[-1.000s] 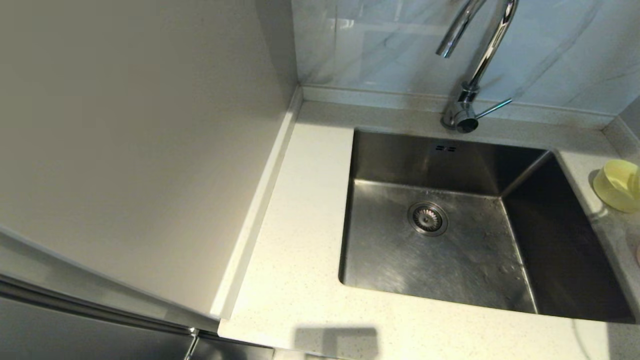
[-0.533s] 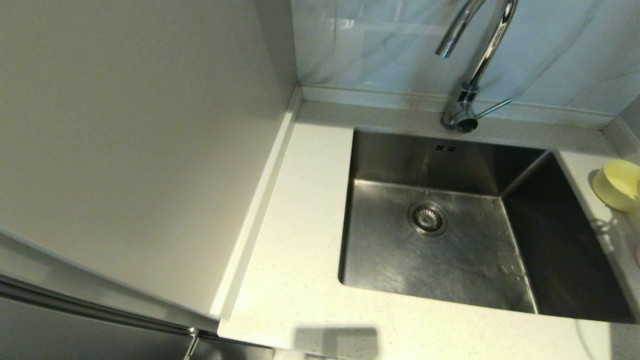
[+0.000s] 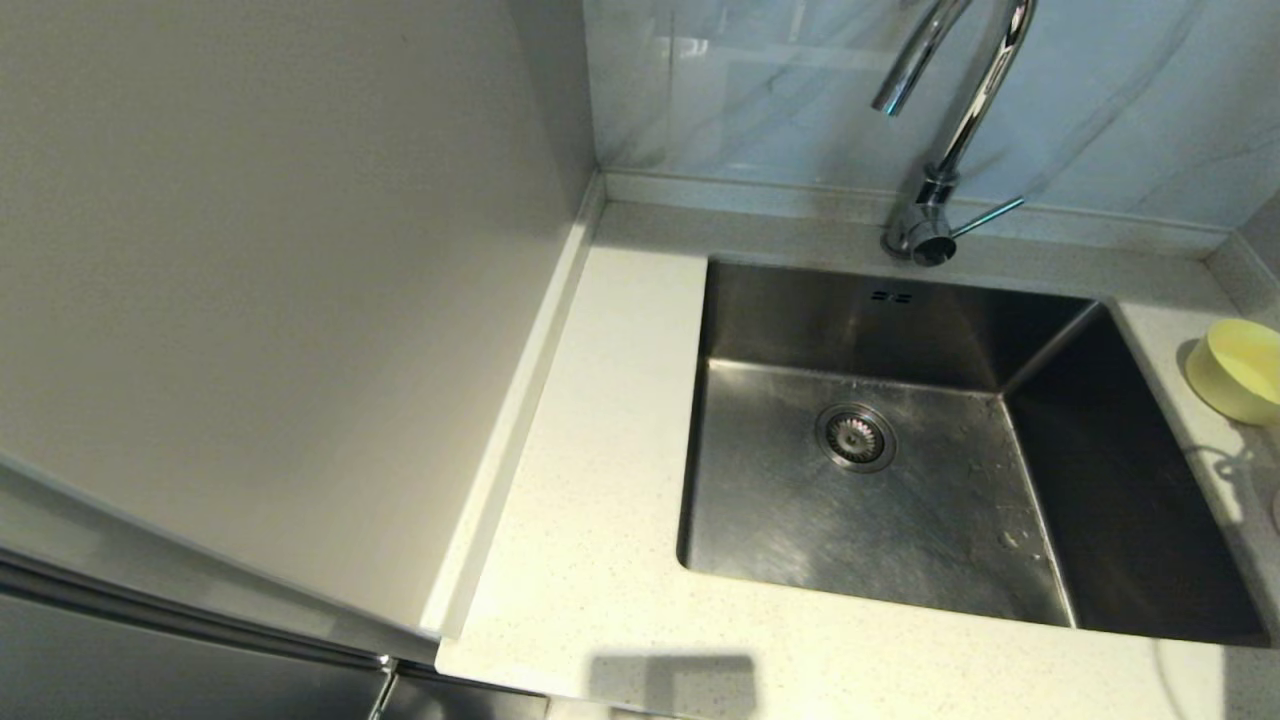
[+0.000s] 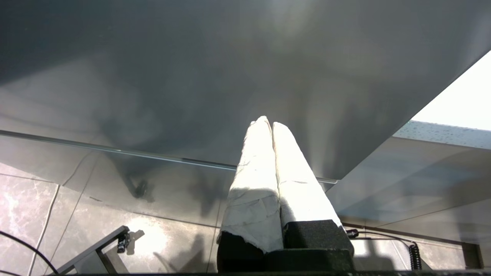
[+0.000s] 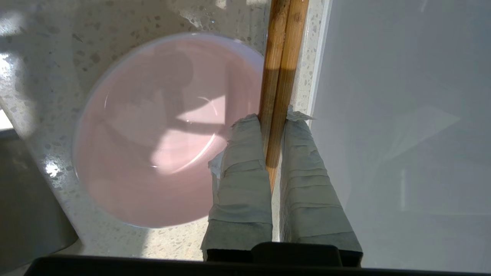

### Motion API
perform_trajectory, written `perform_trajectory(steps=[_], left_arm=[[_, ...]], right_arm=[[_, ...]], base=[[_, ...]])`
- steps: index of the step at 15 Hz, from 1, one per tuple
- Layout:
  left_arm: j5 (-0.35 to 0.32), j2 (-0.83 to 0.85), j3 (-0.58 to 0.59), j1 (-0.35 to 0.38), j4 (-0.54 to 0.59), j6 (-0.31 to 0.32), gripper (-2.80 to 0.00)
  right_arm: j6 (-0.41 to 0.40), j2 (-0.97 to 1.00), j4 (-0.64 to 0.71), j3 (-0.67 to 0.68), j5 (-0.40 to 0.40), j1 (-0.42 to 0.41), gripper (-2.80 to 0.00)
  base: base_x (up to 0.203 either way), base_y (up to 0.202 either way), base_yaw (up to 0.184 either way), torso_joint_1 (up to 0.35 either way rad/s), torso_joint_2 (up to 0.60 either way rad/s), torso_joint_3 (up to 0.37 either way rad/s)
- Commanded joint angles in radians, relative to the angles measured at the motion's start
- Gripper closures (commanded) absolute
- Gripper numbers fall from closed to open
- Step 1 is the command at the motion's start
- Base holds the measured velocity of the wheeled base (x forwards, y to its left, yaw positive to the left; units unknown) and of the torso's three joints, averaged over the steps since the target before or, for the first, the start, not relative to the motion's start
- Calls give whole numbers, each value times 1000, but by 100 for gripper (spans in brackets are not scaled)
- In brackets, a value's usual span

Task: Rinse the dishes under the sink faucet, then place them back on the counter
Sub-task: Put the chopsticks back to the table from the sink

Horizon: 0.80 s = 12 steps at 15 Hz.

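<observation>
In the right wrist view my right gripper is shut on the two brown chopsticks, which run side by side over the speckled counter next to the pale pink bowl. The yellow bowl rests on the counter at the right edge of the head view, beside the steel sink. The chrome faucet rises behind the sink, with its thin lever sticking out to the right. No water is running. My left gripper is shut and empty, parked low beside a grey cabinet front.
A tall white panel walls off the counter's left side. A white wall stands close beside the chopsticks. The round strainer drain sits in the sink floor, which shows wet patches. Neither arm shows in the head view.
At the head view's right edge the yellow bowl has stayed as it was. The shadow on the counter below it has slid towards the front.
</observation>
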Motion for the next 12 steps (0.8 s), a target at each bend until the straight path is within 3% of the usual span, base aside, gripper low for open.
perform_trajectory(steps=[1,12], left_arm=[[0,-3,0,0,0,-1,0],[0,-3,0,0,0,-1,0]], right_arm=[[-4,-12,2,11,11,1,0],[-10,3,-3,5,26,65,0]], base=[[0,0,0,0,0,0],[0,0,0,0,0,0]])
